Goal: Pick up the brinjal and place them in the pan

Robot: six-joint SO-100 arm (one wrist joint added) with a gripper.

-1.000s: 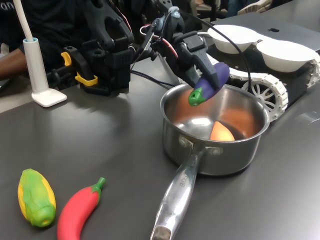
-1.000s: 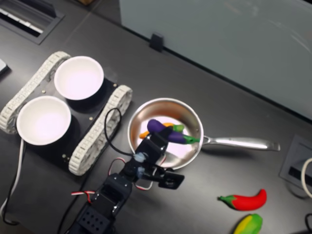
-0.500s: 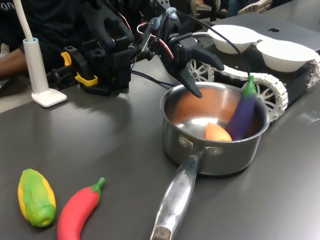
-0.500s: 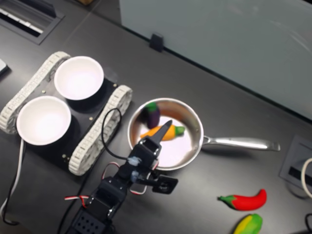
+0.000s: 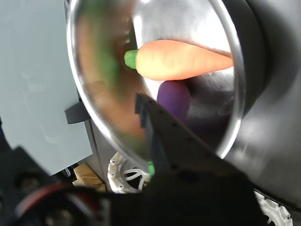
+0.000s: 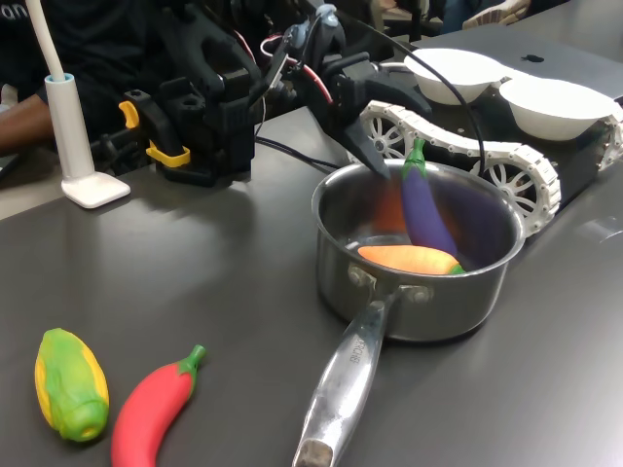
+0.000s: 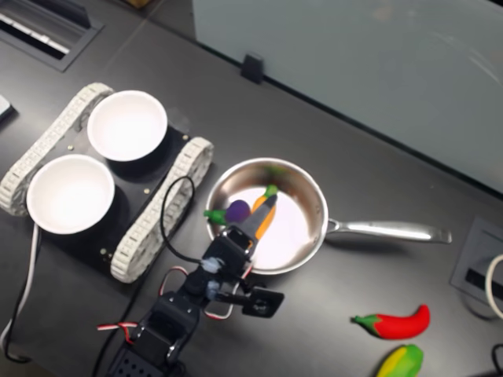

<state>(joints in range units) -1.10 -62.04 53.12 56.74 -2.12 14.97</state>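
The purple brinjal (image 6: 426, 214) with its green cap lies inside the steel pan (image 6: 336, 255), leaning on the far wall beside an orange toy carrot (image 6: 409, 259). In the second exterior view the brinjal (image 7: 236, 210) sits at the pan's (image 7: 317, 200) left side. My gripper (image 6: 385, 125) hangs open and empty just above the pan's far-left rim, apart from the brinjal. The wrist view looks into the pan (image 5: 233, 101): carrot (image 5: 183, 59), part of the brinjal (image 5: 173, 97) behind one black finger (image 5: 162, 132).
A red chilli (image 6: 156, 409) and a corn cob (image 6: 70, 382) lie at the first exterior view's lower left. The pan's long handle (image 6: 346, 379) points to the front. Two white bowls (image 6: 458, 73) sit on a tracked vehicle (image 6: 506, 170) behind the pan. A white stand (image 6: 76, 146) is at left.
A few seconds ago my gripper held the brinjal over the pan. It opened, the brinjal dropped in and settled against the wall, the carrot shifted, and the gripper drew back a little.
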